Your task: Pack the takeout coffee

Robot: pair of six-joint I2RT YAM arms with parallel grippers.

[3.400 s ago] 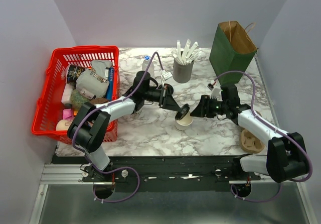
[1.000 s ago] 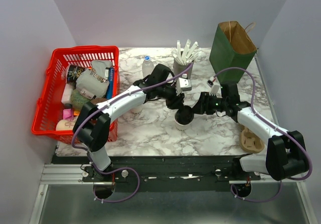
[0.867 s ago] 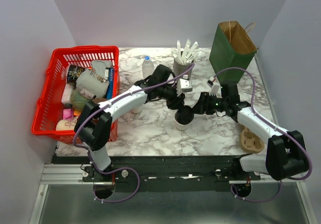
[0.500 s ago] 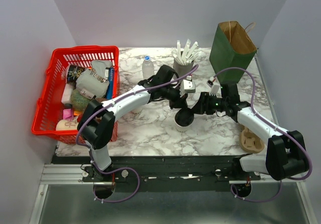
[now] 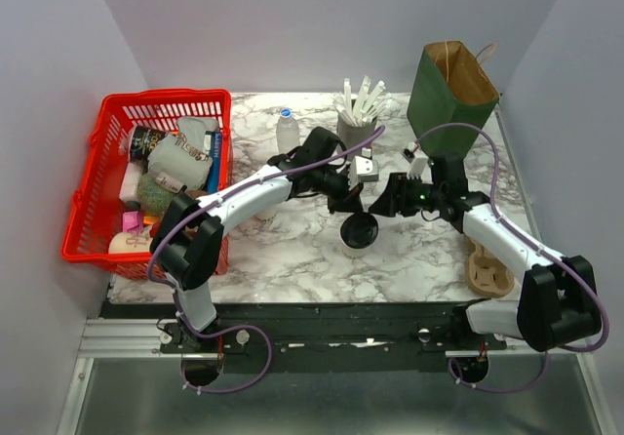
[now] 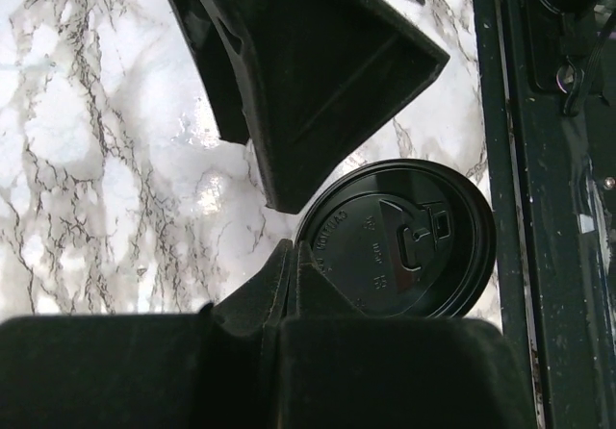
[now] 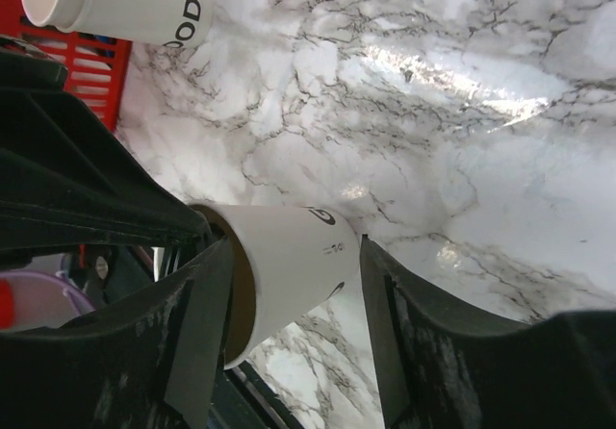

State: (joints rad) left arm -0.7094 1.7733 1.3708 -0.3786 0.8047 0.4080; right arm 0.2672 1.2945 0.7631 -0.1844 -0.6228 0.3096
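The takeout coffee (image 5: 360, 230), a cream-white paper cup with a black round lid, stands at the table's middle. The left wrist view shows its lid (image 6: 399, 251) from above. My right gripper (image 5: 378, 206) reaches it from the right. In the right wrist view its two fingers stand on either side of the cup's wall (image 7: 289, 256) and are opening. My left gripper (image 5: 348, 201) is shut and empty, and its joined tips (image 6: 292, 246) are just above the lid's far-left edge.
A green paper bag (image 5: 450, 89) stands open at the back right. A grey cup of white sticks (image 5: 356, 135) and a small bottle (image 5: 286, 128) stand behind the arms. A red basket (image 5: 166, 97) of goods is left. A tan cup carrier (image 5: 487, 272) lies front right. A printed cream cup (image 7: 115, 6) lies near the basket.
The open cup now has the black lid on it. My left gripper brought the lid over, let go and shut. My right gripper stays at the cup.
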